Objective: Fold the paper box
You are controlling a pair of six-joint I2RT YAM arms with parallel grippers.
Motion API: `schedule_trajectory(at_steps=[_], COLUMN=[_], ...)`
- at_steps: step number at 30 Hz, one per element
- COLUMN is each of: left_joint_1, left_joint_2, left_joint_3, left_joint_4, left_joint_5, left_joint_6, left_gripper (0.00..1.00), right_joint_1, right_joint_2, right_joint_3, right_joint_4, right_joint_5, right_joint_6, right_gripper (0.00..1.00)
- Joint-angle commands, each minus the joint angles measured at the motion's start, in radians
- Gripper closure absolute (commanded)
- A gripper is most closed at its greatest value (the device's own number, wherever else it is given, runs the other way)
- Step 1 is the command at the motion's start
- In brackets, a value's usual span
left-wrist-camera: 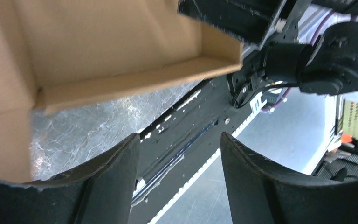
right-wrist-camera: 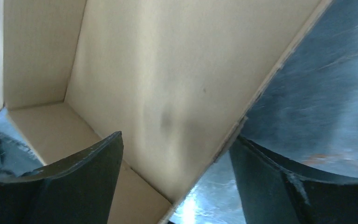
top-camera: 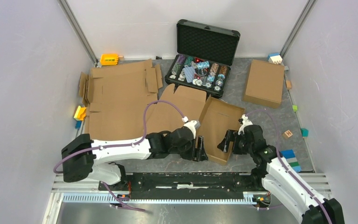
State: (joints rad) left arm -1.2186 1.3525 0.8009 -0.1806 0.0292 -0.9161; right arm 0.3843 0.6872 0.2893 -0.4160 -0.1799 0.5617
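Left gripper [left-wrist-camera: 179, 140]: jaws spread, nothing between them, just off the low near wall of the paper box [top-camera: 221, 120]. Right gripper [right-wrist-camera: 176, 138]: jaws spread astride a box edge, not pinching. Box is a half-formed tray at mid-table. Judged light, stiff, easily creased; take the walls at their rims. Open table [top-camera: 240, 94] on the right; flat cardboard sheets [top-camera: 121, 93] crowd the left, black case [top-camera: 200, 70] far
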Motion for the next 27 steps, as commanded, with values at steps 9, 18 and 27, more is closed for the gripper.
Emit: schedule_trajectory(at_steps=[9, 18, 27], left_joint_1=[0.067, 0.068, 0.068], left_joint_2=[-0.131, -0.184, -0.226], left_joint_3=[-0.075, -0.177, -0.279], left_joint_4=[-0.108, -0.114, -0.084], left_joint_5=[-0.004, -0.193, -0.312], left_joint_6=[-0.062, -0.271, -0.574], left_gripper=[0.24, 0.10, 0.22], right_joint_1=[0.077, 0.331, 0.632], right_joint_2=[-0.166, -0.045, 0.124], right_joint_3=[-0.199, -0.149, -0.083], right_joint_4=[0.275, 0.319, 0.401], right_joint_5=[-0.220, -0.141, -0.020], right_joint_6=[0.377, 0.389, 0.410], right_gripper=[0.14, 0.12, 0.09])
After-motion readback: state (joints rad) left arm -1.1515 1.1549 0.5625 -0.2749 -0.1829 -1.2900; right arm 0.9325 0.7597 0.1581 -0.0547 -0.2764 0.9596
